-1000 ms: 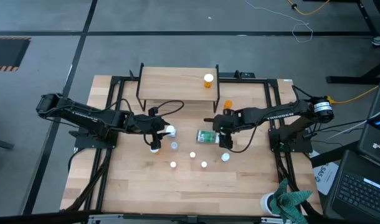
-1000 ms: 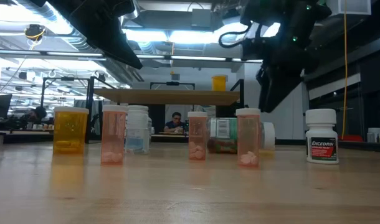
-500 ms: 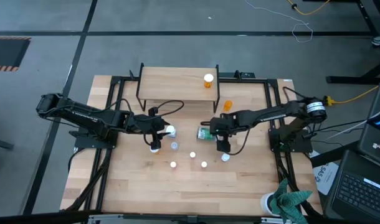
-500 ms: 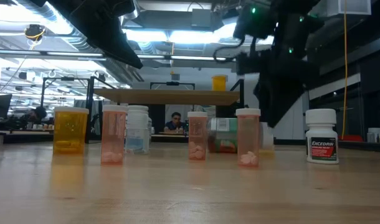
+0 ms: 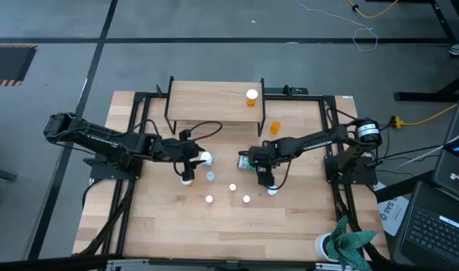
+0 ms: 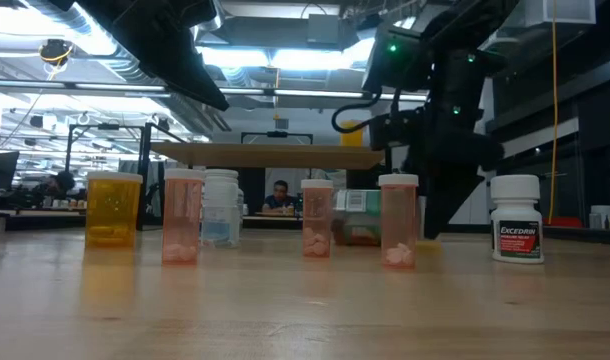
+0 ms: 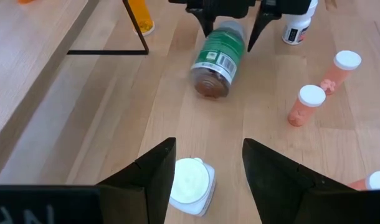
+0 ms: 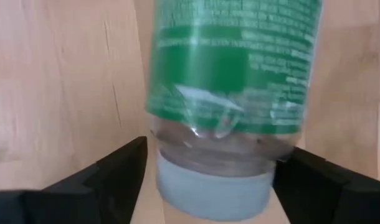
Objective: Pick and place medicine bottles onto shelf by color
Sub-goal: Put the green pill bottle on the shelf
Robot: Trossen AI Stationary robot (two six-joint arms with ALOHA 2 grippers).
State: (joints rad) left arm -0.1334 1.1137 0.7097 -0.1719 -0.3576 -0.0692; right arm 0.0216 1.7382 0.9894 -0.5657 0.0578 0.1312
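Note:
The large green bottle [image 5: 246, 160] lies on its side on the table; it also shows in the left wrist view [image 7: 218, 56]. My right gripper [image 5: 258, 162] is open, its fingers standing on either side of the bottle's capped end [image 8: 212, 193]; I cannot tell whether they touch it. My left gripper [image 7: 205, 168] is open above a white bottle [image 7: 191, 185], a finger on either side and apart from it. The shelf [image 5: 214, 102] bears one orange bottle [image 5: 251, 96]. Several white-capped bottles stand on the table, among them a pale one [image 5: 232, 187].
An orange bottle [image 5: 275, 128] lies right of the shelf. A white Excedrin bottle [image 6: 516, 218] stands near my right arm, and a yellow-orange bottle [image 6: 113, 208] at the row's other end. A white cup with teal cloth [image 5: 342, 241] sits at the near right corner.
My right gripper has moved down, until its open fingers stand around the green bottle's capped end. The bottle lies where it was.

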